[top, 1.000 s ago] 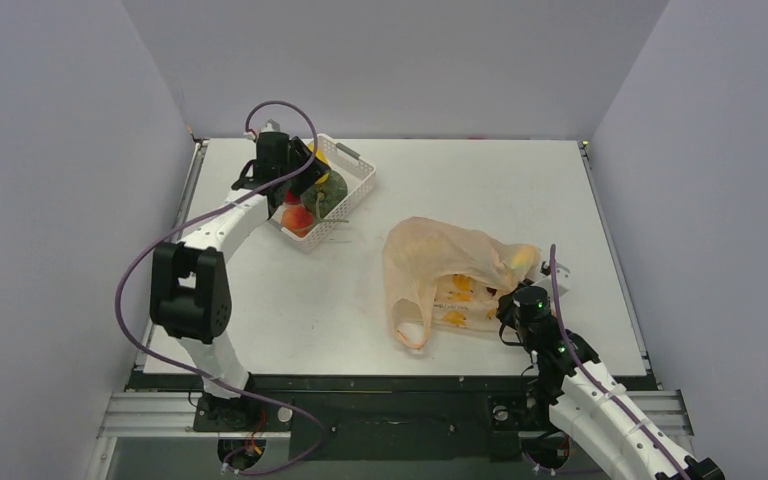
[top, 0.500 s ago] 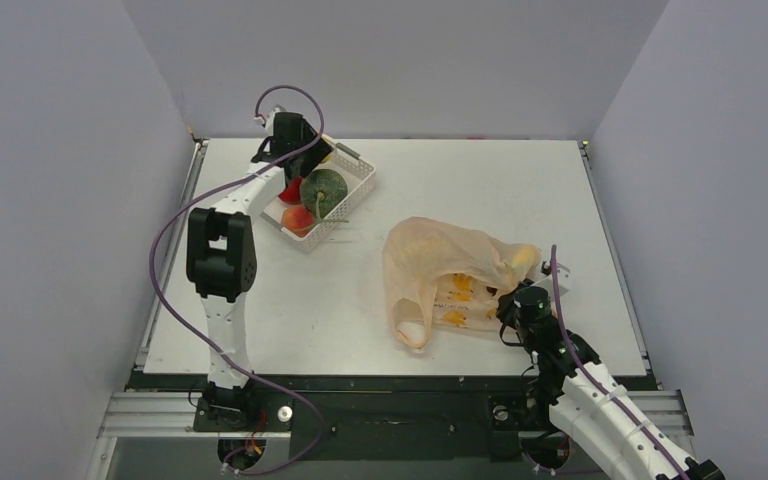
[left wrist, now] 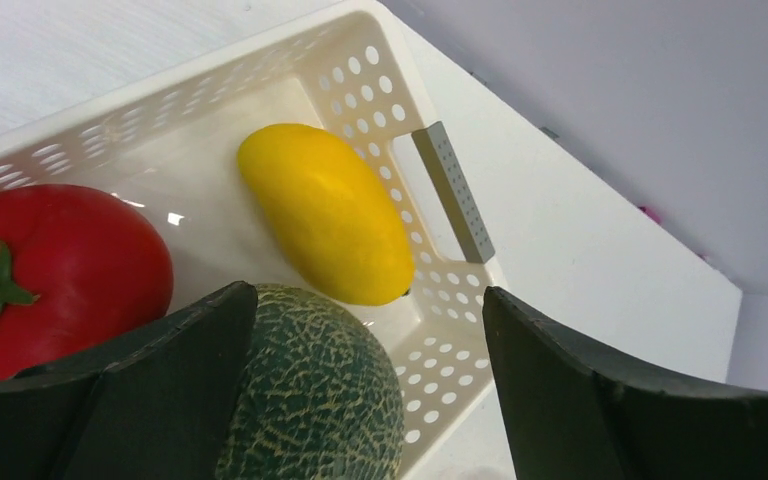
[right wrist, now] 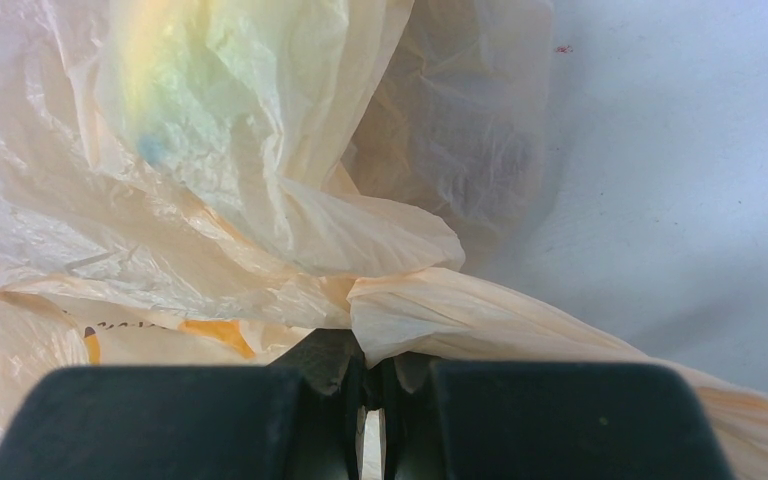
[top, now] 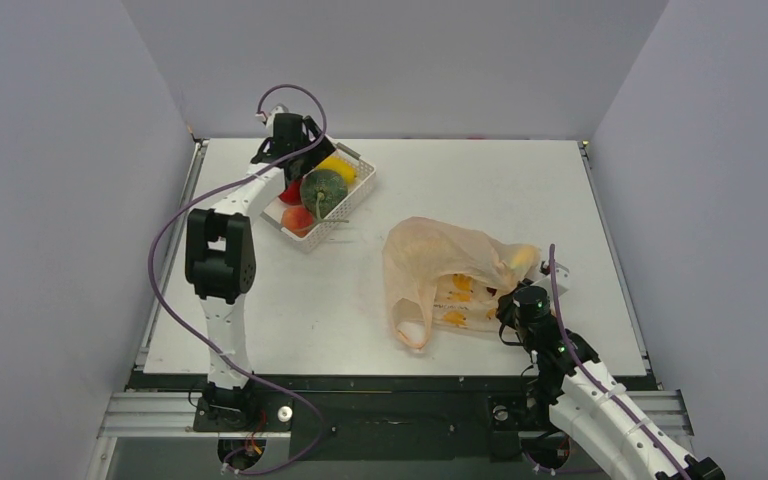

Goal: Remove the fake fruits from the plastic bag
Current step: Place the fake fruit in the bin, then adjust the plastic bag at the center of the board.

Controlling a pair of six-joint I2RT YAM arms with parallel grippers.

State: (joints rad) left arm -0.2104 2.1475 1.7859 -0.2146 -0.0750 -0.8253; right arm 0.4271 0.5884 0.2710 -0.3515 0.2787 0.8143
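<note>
The left claw (top: pixel 295 150) has shifted over the white basket (left wrist: pixel 390 60) and spread wide, leaving the yellow oval fruit (left wrist: pixel 325 225) inside beside the melon (left wrist: pixel 315 390) and red fruit (left wrist: pixel 60 270). On the counter (top: pixel 460 180) the plastic bag (top: pixel 440 265) slumps, something yellow showing through; the right claw (right wrist: pixel 372 385) pinches one thin fold. I'd worry that film slips or tears, and the collapsed mouth blocks any reach inside.

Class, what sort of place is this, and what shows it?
Likely a robot test cell: a white table boxed in by plain walls, a left arm and right arm bolted at its near edge, fake fruits in a basket.
</note>
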